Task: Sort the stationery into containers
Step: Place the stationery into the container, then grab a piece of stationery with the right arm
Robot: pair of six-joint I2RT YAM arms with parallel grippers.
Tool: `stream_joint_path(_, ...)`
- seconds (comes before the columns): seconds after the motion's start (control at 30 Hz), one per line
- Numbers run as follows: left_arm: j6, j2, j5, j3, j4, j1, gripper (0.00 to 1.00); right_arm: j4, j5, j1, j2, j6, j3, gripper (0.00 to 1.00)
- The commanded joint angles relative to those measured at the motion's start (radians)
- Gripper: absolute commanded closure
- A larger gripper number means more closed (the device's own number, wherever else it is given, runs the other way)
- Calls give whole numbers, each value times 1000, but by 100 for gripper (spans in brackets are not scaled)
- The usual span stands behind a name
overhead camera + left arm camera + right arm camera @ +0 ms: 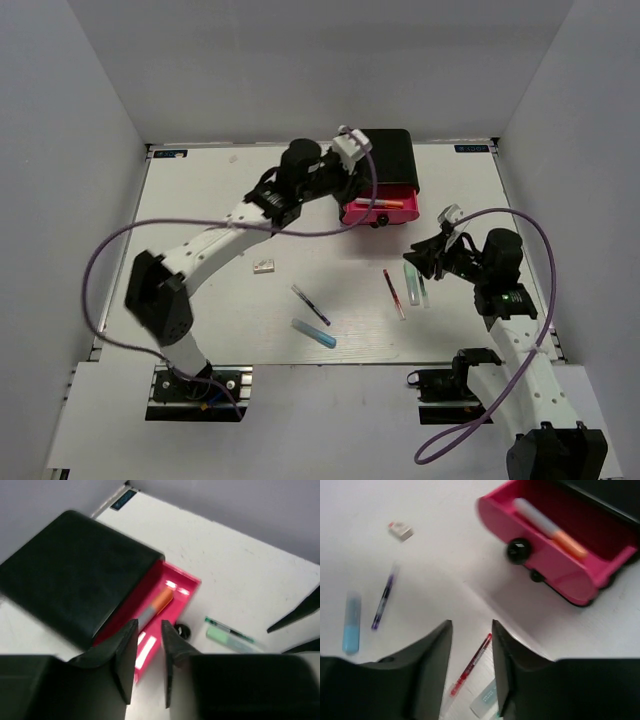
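White tabletop, boxed in by pale grey walls, fills the overhead view. At upper centre right stands the small black rounded cabinet (pixel 392 148), with one pink plastic drawer (pixel 380 212) pulled out towards the middle of the table, a black round knob (pixel 518 550) on its front. One piece is already sorted: the orange-capped white marker (pixel 385 203) lies lengthwise inside that drawer.

Everything else lies loose on the table. A tiny whitish block (pixel 264 265) sits left of centre, and a slim dark blue pen (pixel 311 304) and a light blue marker (pixel 313 333) lie below centre. Right of centre, close together, are a thin red pen (pixel 394 293), a pale green marker (pixel 411 282) and, just beside it, a thin green pen (pixel 227 628). The job therefore looks barely begun: one item is put away and the rest are to be collected.

The left gripper (pixel 147 650) hovers by the cabinet's edge above the open drawer, its jaws a narrow gap apart with nothing between them. The right gripper (pixel 470 655) hangs over the red pen and pale green marker, jaws apart and empty, so one of those seems the likeliest next pick.
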Motion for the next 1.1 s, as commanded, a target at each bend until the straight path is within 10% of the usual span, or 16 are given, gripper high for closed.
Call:
stream_joint_path(0.0,-169,-284,-98,-202,25,15,67,-33,-268,39,28,-136,-13,62)
stream_joint_path(0.13,-348,-549,-400,-411,-188,24,84,-105,-217,123,114,-325,38,66)
stream_joint_path(0.27,-537,-806,-494,-665,-387,33,28,-139,-104,310,185,-377,87,65)
stream_joint_path(0.57,-993,-1284,-458,-965,-585,33,14,-142,246,769,492,-321,246,54)
stream_joint_path(0.83,-1194,-1398,-654,-863,-921,33,5,-159,398,1068,755,-236,403,31)
stream_joint_path(1.07,-1231,-1475,-663,-850,-992,24,4,-144,541,1124,937,-160,495,29)
